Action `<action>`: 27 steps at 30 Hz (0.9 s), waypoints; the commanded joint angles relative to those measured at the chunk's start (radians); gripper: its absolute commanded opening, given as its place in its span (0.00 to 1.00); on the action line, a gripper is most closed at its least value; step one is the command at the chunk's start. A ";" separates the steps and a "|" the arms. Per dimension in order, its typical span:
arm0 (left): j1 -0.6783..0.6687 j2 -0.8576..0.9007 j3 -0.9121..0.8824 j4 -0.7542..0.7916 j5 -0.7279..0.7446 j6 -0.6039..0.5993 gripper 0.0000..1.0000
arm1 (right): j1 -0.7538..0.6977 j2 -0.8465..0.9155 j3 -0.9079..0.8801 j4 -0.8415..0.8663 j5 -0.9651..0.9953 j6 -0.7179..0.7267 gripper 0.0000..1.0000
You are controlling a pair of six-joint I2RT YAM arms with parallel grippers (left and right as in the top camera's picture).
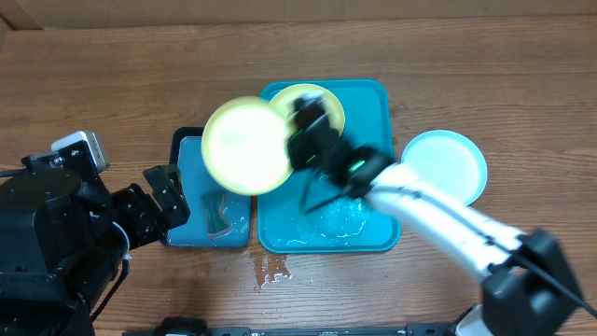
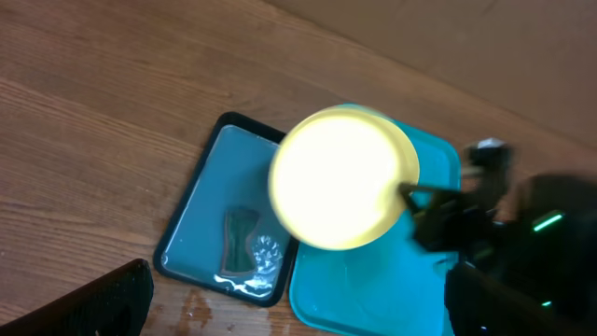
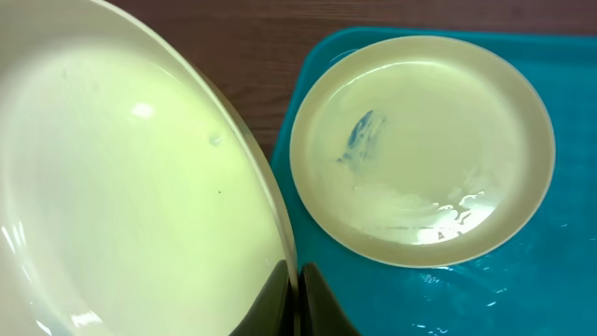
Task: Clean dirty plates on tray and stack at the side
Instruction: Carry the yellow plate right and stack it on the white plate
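My right gripper (image 1: pixel 297 140) is shut on the rim of a yellow-green plate (image 1: pixel 246 146) and holds it in the air between the turquoise tray (image 1: pixel 373 233) and the small black-rimmed tray. The pinch shows in the right wrist view (image 3: pixel 294 280), with the held plate (image 3: pixel 121 187) filling the left. A second yellow-green plate (image 3: pixel 422 149) with a blue smudge lies wet at the tray's far end (image 1: pixel 331 101). A light blue plate (image 1: pixel 448 166) lies on the table right of the tray. My left gripper (image 1: pixel 163 201) is open, left of the small tray.
The small black-rimmed blue tray (image 1: pixel 191 149) holds water and a dark sponge (image 1: pixel 217 210). Water is spilled on the wood (image 1: pixel 270 273) in front of the trays. The turquoise tray (image 2: pixel 354 299) is wet inside.
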 commanded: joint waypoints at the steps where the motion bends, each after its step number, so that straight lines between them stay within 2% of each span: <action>1: 0.005 0.000 0.015 0.004 0.011 0.018 1.00 | -0.206 -0.143 0.019 -0.016 -0.526 0.071 0.04; 5: 0.005 0.000 0.015 0.004 0.011 0.018 1.00 | -0.495 -0.187 0.019 -0.213 -0.520 0.070 0.04; 9: 0.005 0.000 0.015 0.004 0.011 0.018 1.00 | -0.755 -0.164 0.008 -0.459 -0.351 0.066 0.04; 12: 0.005 0.000 0.015 0.004 0.011 0.018 1.00 | -0.898 -0.126 -0.027 -0.575 -0.221 0.037 0.04; 16: 0.005 0.000 0.015 0.004 0.011 0.019 1.00 | -0.989 -0.092 -0.122 -0.581 -0.203 0.014 0.04; 21: 0.005 0.000 0.015 0.004 0.011 0.019 1.00 | -1.005 -0.083 -0.187 -0.565 -0.203 0.013 0.04; 24: 0.005 0.000 0.015 0.004 0.011 0.018 1.00 | -0.987 -0.095 -0.167 -0.587 -0.231 -0.029 0.34; 26: 0.005 0.000 0.015 0.004 0.011 0.018 1.00 | -0.962 -0.119 -0.135 -0.604 -0.240 -0.040 0.44; 27: 0.005 0.000 0.015 0.004 0.011 0.018 1.00 | -0.938 -0.137 -0.109 -0.612 -0.243 -0.040 0.46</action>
